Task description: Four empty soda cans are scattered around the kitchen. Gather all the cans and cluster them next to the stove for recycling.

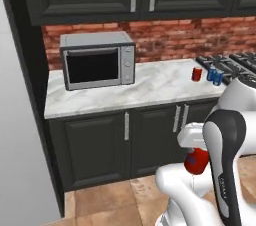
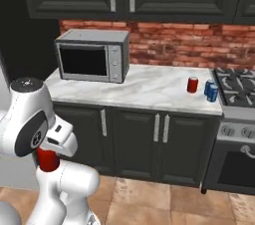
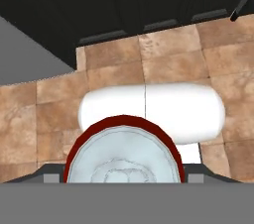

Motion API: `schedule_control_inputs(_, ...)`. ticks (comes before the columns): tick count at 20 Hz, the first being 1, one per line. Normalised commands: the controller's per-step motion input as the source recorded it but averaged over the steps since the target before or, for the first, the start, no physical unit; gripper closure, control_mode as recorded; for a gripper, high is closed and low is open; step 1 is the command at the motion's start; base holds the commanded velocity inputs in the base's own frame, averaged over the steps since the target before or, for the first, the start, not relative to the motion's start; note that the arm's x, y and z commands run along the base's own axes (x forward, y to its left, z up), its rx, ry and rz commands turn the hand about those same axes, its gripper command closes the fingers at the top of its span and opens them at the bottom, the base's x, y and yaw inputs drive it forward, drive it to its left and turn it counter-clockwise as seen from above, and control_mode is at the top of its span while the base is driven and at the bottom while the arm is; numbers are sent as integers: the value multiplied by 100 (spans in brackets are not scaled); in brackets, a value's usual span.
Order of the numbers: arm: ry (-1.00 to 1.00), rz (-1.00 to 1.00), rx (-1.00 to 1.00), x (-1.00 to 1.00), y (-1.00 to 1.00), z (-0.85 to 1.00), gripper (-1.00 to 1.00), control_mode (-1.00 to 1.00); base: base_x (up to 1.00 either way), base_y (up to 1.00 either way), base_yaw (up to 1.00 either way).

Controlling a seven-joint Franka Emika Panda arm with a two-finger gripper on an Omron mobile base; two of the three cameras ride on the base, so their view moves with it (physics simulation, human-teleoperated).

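The hand [image 1: 196, 156] is tucked low against the robot's body and is grasping a red can [image 1: 196, 160]; the hand view shows its silver top [image 3: 122, 161] right between the fingers, with the tile floor [image 3: 44, 114] below. On the marble table [image 1: 150, 86], 1 more red can [image 1: 197, 74] stands just beside 2 blue cans [image 1: 215, 75], all close to the stove [image 2: 238, 87] at the table's right end. The microwave [image 1: 97, 60] sits well apart from them at the left.

Judging by this, 3 cans are gathered and the carried one is the last. The risk lies in the delivery: the cluster is tight, so lowering the held can too near could knock a standing can over or roll it onto the burners. Swinging the arm up from so low could also clip the table edge or the cabinet doors [image 1: 125, 145], jarring the can loose to the floor.
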Motion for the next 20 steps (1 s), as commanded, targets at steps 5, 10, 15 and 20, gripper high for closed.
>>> schedule_control_inputs(5, 0, 0, 0, 0, 0, 0, 100, 100, 38, -73, 4)
schedule_control_inputs(10, 0, 0, 0, 0, 0, 0, 100, 100, 21, -79, 2)
schedule_control_inputs(15, 0, 0, 0, 0, 0, 0, 100, 100, 36, -83, 1)
schedule_control_inputs(20, 0, 0, 0, 0, 0, 0, 100, 100, 54, -70, 3)
